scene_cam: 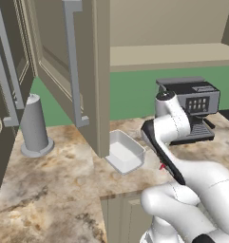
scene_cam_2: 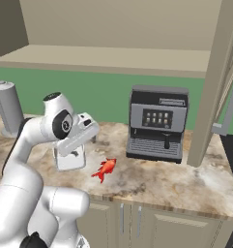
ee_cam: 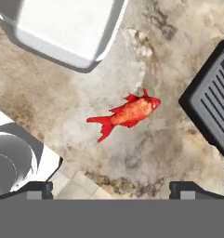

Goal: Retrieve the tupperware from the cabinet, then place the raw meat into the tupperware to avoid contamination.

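Marbled brown stone counter (scene_cam_2: 185, 179) runs under everything you are working on, with a green wall behind it. Nearest you, the gripper (ee_cam: 111, 188) hangs above the counter with its jaws spread wide and nothing between them. Just beyond its tips lies the raw meat (ee_cam: 127, 114), a red fish-shaped piece, bare on the stone. Your landmark is the tupperware (scene_cam: 125, 152): it already stands on the counter, out of the cabinet (scene_cam: 87, 71), and looks empty, so I judge the fetch done and the transfer left to you. The meat lies near the tupperware, apart from it, toward the coffee machine (scene_cam_2: 158, 123). Beyond the tupperware on the other side stands a grey cylinder (scene_cam: 35, 127), and the cabinet door hangs open above.
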